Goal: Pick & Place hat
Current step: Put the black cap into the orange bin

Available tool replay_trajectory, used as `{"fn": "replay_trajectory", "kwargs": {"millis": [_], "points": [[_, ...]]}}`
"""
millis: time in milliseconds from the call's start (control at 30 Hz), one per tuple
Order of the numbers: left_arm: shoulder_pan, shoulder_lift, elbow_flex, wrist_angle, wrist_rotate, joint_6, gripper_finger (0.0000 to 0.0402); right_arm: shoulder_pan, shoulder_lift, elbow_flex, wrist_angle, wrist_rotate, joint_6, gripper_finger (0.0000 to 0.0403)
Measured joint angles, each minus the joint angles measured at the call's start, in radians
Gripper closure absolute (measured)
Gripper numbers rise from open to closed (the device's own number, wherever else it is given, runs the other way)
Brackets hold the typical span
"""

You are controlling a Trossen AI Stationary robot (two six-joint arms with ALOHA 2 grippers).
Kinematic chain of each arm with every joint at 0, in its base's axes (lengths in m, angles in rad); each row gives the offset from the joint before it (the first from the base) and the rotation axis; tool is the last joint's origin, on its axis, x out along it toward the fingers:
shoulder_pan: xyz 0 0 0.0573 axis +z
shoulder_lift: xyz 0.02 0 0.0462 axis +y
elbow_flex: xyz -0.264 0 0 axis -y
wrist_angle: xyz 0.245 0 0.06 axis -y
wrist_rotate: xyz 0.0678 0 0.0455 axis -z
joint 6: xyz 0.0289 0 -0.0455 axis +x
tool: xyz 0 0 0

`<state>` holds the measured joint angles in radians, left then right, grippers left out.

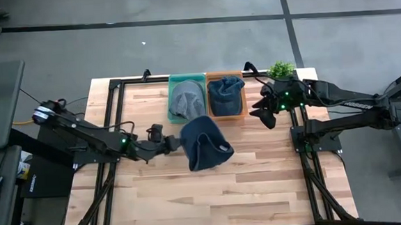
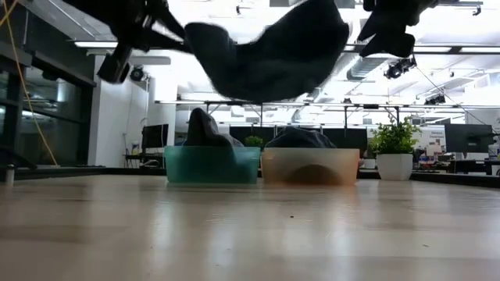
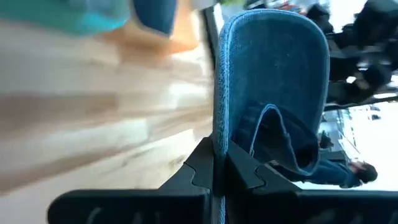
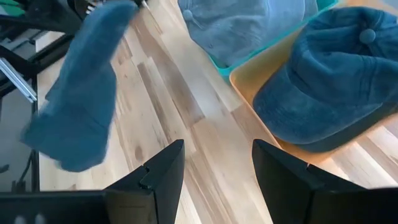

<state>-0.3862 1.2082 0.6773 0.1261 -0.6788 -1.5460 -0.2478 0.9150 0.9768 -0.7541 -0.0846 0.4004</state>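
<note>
I have the dark blue hat (image 1: 206,143) up in the air over the middle of the desk (image 1: 192,197), hanging clear of the wood in the low view, just on the near side of the two bins. My left gripper (image 3: 219,163) is pinching it by the brim edge, fingers pressed tight together on the denim, with the cap's body trailing out to the right of the grip. Behind it, at the far edge of the desk, the teal bin (image 1: 173,100) holds a grey hat (image 1: 187,99), and touching it on the right the orange bin (image 1: 241,110) holds another blue hat (image 1: 226,93). My right gripper (image 4: 217,165) hovers just right of the orange bin, above the desk, fingers partly open with nothing between them, angled toward the bins. A small potted plant (image 1: 281,70) stands at the far right corner of the desk, just beyond the right arm.
</note>
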Motion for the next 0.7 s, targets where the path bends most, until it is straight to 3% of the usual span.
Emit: {"fn": "replay_trajectory", "kwargs": {"millis": [200,400,700], "points": [[0.0,-0.059,0.0,0.009,-0.067,0.149,0.0395,0.0,0.0,0.0,0.056,-0.012,0.002,0.0219],[0.0,-0.064,0.0,0.006,-0.095,0.183,0.0395,0.001,0.001,0.0,0.21,-0.108,-0.024,0.0219],[0.104,-0.063,0.0,0.052,0.0,0.285,0.0395,0.044,0.05,0.0,0.347,-0.135,-0.041,0.0219]]}}
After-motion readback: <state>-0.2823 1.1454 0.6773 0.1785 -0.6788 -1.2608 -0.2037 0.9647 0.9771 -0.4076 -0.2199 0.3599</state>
